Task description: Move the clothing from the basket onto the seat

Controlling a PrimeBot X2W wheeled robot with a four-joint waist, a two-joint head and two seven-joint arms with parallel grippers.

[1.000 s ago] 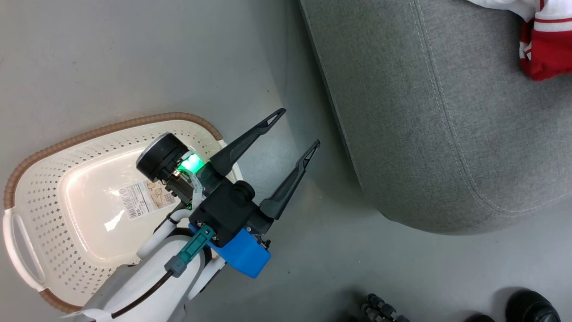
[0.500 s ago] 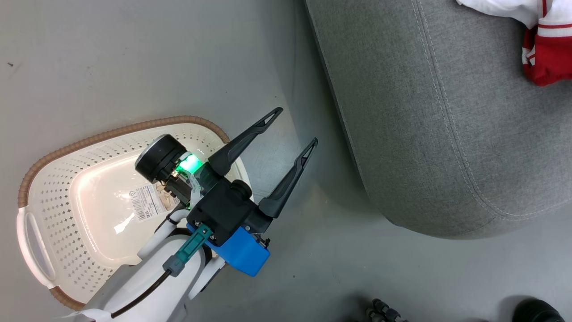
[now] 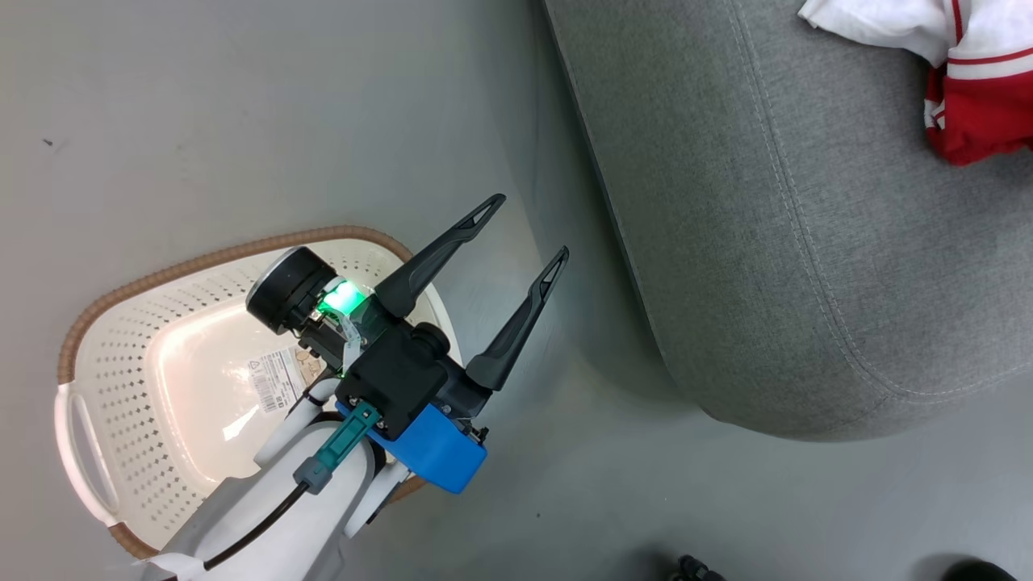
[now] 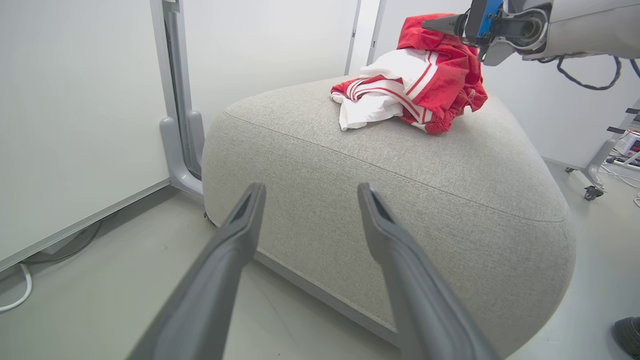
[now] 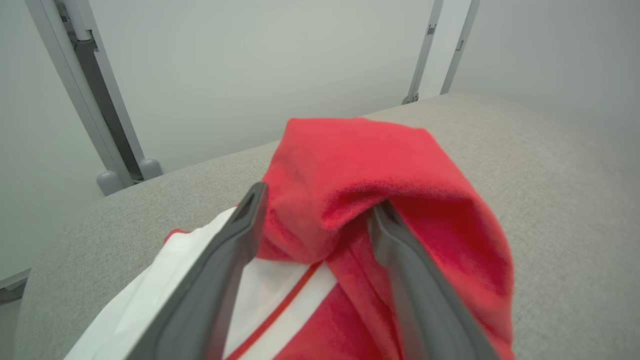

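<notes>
The clothing (image 3: 980, 121), red with white panels and stripes, lies bunched on the light-grey seat (image 3: 767, 202). In the left wrist view the clothing (image 4: 425, 75) rises to a peak at my right gripper (image 4: 442, 22). Seen from the right wrist, my right gripper (image 5: 318, 196) is open, with a red fold of the clothing (image 5: 360, 160) draped over its fingers above the seat (image 5: 550, 150). My left gripper (image 3: 529, 227) is open and holds nothing, above the floor between the basket (image 3: 202, 262) and the seat (image 4: 400, 190). The basket holds a paper label and no clothing.
White wall panels on grey post feet (image 4: 180, 150) stand behind the seat, with a white cable (image 4: 15, 295) on the floor at the left. A wheeled stand's caster (image 4: 592, 192) is beyond the seat. A dark shoe (image 3: 976, 571) is at the bottom right.
The head camera has shifted, so the basket sits further right in the picture and more of the clothing shows. My left gripper keeps its open pose.
</notes>
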